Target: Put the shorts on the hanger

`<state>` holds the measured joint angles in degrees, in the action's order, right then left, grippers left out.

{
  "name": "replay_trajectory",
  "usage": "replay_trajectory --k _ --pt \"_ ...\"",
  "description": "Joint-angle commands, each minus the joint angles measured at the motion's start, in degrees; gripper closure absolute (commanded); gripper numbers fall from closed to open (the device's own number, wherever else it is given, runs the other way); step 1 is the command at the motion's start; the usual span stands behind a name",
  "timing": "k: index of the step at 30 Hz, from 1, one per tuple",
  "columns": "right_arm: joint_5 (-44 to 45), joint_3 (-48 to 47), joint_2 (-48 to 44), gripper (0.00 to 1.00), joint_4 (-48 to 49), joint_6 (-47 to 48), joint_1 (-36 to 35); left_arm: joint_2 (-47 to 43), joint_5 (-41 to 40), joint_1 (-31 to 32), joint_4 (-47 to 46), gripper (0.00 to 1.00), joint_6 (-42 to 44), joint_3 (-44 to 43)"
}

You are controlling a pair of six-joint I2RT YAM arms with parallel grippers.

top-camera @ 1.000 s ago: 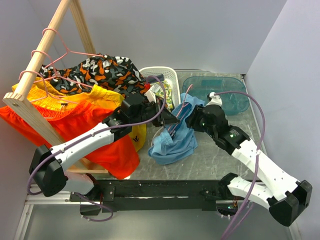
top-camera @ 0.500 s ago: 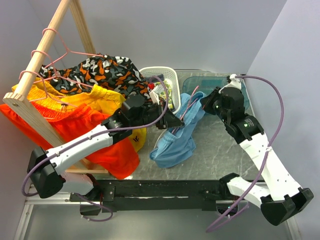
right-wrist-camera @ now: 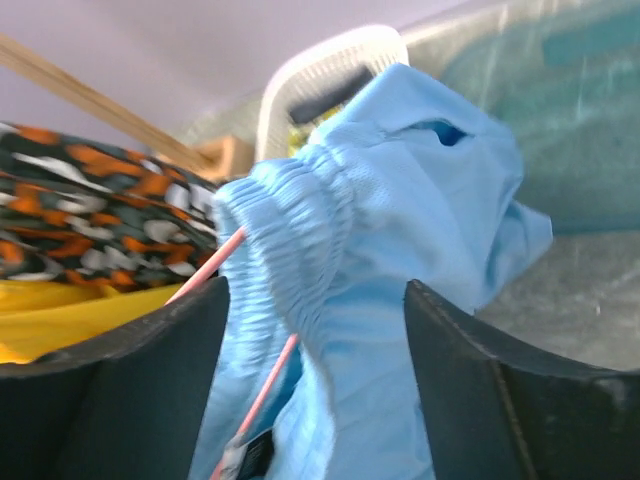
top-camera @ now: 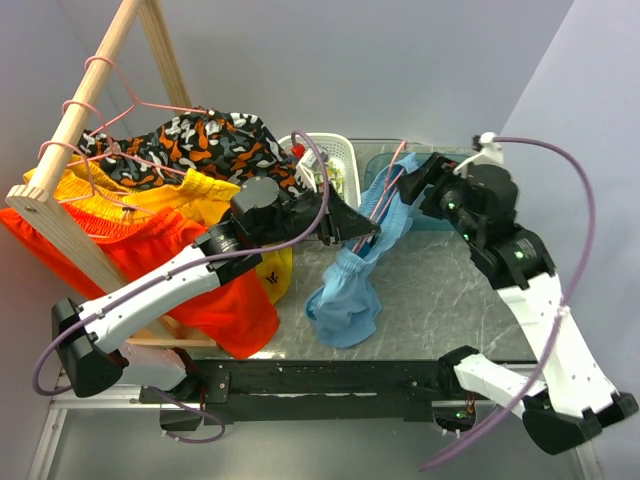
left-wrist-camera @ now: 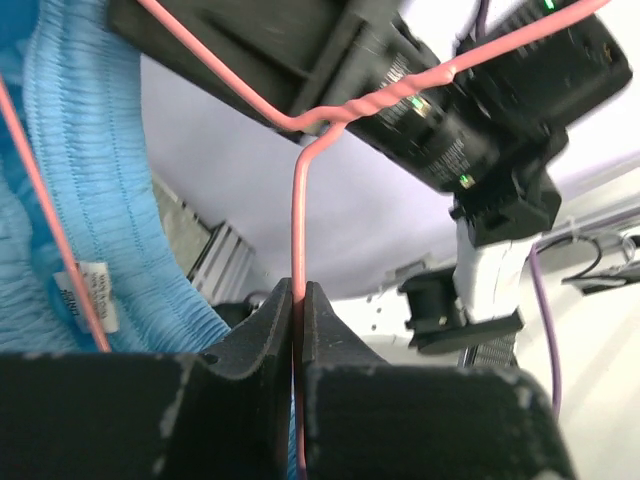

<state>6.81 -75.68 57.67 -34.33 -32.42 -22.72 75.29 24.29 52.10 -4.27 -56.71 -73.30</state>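
Shorts above grey table, lilac walls

Sky-blue shorts; pink wire hanger; black, orange and white patterned shorts; yellow shorts; white basket.

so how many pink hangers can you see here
4, maybe more hidden under clothes: one hanger in the left gripper, threaded through the shorts; three hooked on the wooden rack.
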Motion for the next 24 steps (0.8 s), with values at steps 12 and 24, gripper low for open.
replay_trajectory --k 12,24 --pt "11.1 -2.3 -16.7 0.16 -3.7 -5.1 -0.2 0.0 -31.0 7.1 -14.1 0.99 2.0 -14.8" --pt "7.3 16.2 -24.4 0.17 -1.1 -11.2 -0.1 16.1 -58.1 9.6 -20.5 0.99 10.2 -31.2"
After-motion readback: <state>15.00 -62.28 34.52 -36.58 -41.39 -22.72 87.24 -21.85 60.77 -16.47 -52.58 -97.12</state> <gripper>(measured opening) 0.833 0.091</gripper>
